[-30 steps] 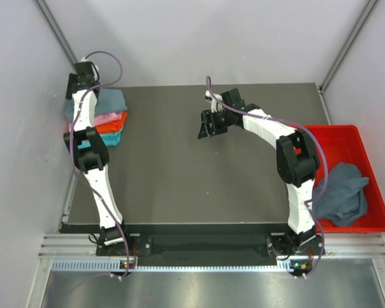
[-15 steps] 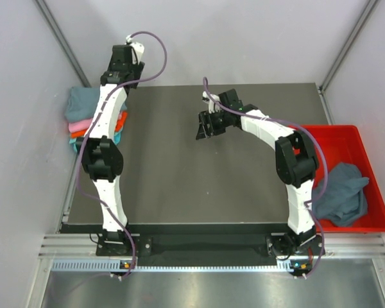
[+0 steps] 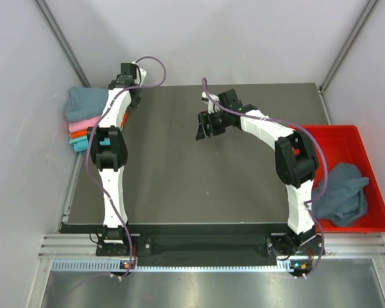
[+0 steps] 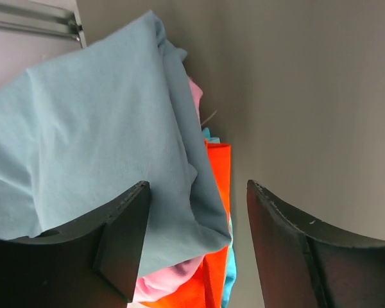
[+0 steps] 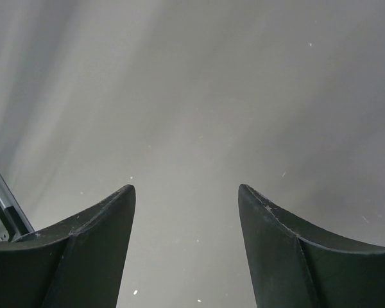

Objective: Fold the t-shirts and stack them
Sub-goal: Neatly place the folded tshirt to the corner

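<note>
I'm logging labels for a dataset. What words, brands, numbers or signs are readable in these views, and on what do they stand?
No text can be read in any view.
The stacked t-shirts show plain cloth, with no print or tag visible.
The red tray, the blue-grey shirt in it and the table show no writing.
Small coloured spots at the right arm's base are too small to read.

Left arm (image 3: 111, 192) and right arm (image 3: 263, 126): white link shells, black joint housings. A purple cable (image 3: 162, 64) runs along each, looping toward 12 o'clock. Fingers (image 4: 125, 237) are black, tapered.
</note>
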